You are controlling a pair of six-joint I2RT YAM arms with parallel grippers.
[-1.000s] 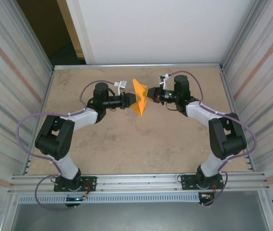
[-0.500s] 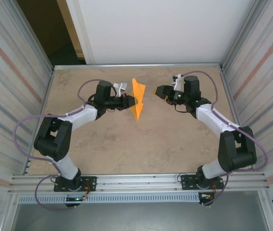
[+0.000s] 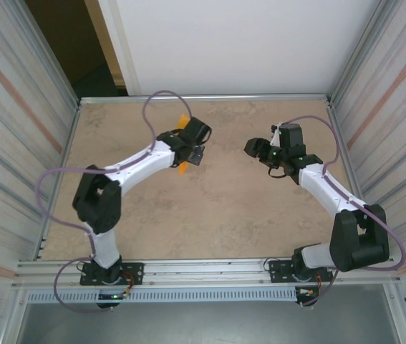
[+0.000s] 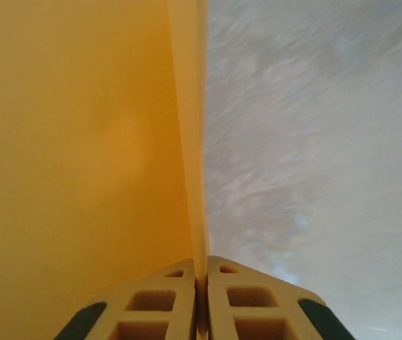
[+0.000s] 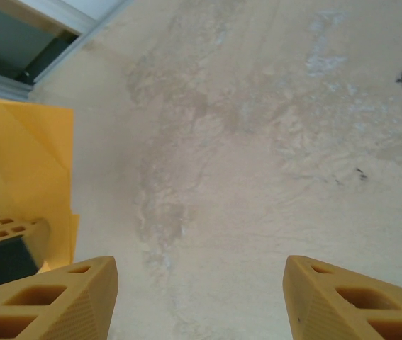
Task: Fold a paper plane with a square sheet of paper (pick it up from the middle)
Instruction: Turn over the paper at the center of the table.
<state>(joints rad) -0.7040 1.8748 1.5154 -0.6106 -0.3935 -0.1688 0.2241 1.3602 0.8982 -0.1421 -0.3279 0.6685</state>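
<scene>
The square sheet of paper, bright orange, is folded into a paper plane (image 4: 80,142) and held edge-on in my left gripper (image 4: 201,280), which is shut on its crease. From above, the left gripper (image 3: 192,156) hangs over the table's back middle, and small orange parts of the paper plane (image 3: 182,169) stick out from under it. My right gripper (image 3: 252,148) stands open a short way to the right, apart from the paper, with nothing between its fingers (image 5: 59,297). In the right wrist view the paper plane (image 5: 23,163) shows at the left with the left gripper (image 5: 2,230) on it.
The tan table (image 3: 210,215) is bounded by pale striped walls on the left (image 3: 16,143) and right (image 3: 396,129) and a white panel (image 3: 231,43) at the back. A dark opening (image 3: 66,43) lies at the back left.
My right gripper let go of the paper, opened, and drew back to the right. The left arm swung its wrist round, so the plane now lies mostly under the gripper.
</scene>
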